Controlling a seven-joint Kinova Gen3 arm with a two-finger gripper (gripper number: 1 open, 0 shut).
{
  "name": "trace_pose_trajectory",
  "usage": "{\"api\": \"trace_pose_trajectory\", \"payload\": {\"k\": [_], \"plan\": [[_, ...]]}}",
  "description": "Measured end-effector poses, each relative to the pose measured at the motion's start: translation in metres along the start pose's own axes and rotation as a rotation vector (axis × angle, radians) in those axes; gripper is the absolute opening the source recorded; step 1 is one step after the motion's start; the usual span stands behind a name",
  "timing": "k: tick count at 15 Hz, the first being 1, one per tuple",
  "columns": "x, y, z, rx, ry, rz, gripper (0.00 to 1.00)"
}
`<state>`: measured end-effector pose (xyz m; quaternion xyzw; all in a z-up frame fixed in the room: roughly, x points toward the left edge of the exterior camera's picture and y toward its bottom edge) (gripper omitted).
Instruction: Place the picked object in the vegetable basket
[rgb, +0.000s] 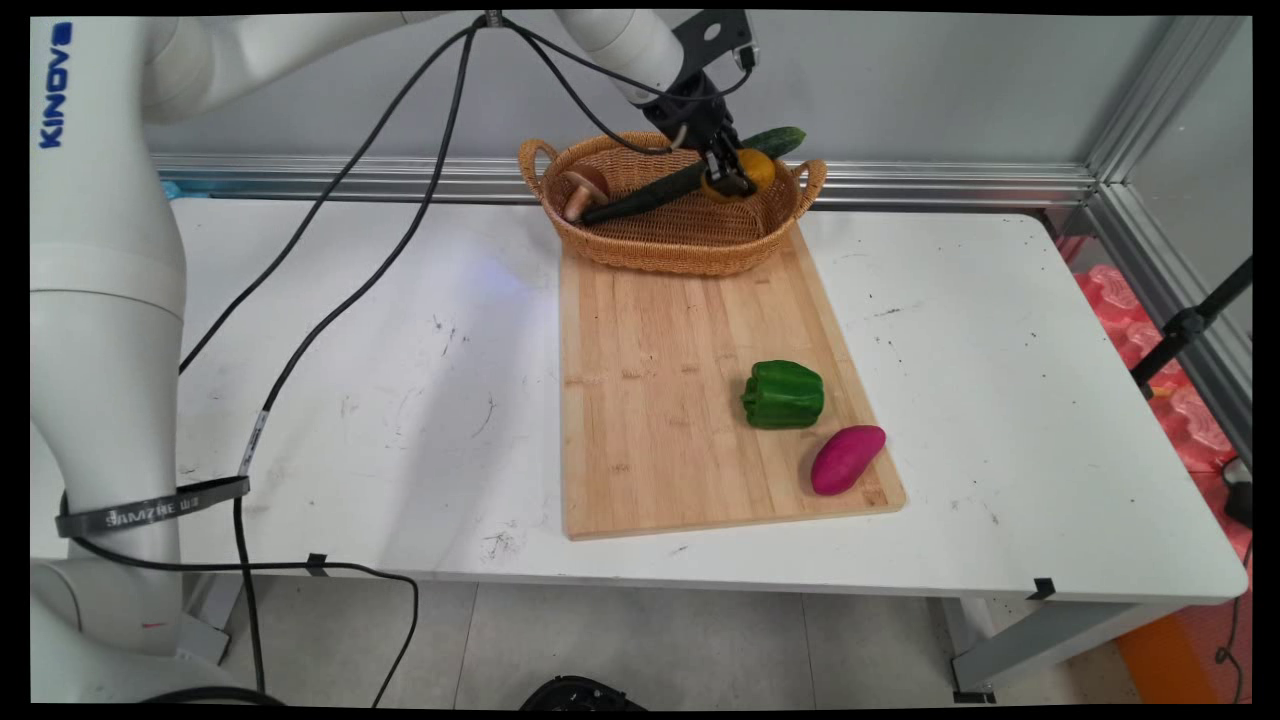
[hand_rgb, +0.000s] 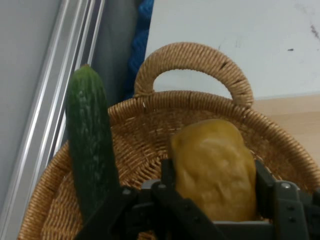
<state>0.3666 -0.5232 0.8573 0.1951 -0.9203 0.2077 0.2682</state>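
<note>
Gripper (rgb: 733, 178) sits low inside a woven wicker basket (rgb: 640, 245) w/ two loop handles, at far end of a wooden cutting board, fingers clamped on a lumpy yellow-orange potato-like veg (hand_rgb: 215, 167) at basket's right side. Veg fills the gap btwn the fingers in hand view, upper part sticking out past them. A long dark-green cucumber (rgb: 660, 187) lies diagonally across the basket just beside the gripper, its right tip poking up over the far-right rim, left end down inside. A brown mushroom (rgb: 585, 188) rests at basket's left side, cap up, near the cucumber's lower end.
</note>
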Motion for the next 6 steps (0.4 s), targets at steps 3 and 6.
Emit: {"api": "trace_pose_trajectory", "payload": {"k": [3,6], "plan": [[-0.0018,-0.0012,0.0055,-0.001,-0.005,-0.002,1.00],[-0.0037,-0.0013,0.0114,-0.004,-0.009,-0.006,1.00]]}}
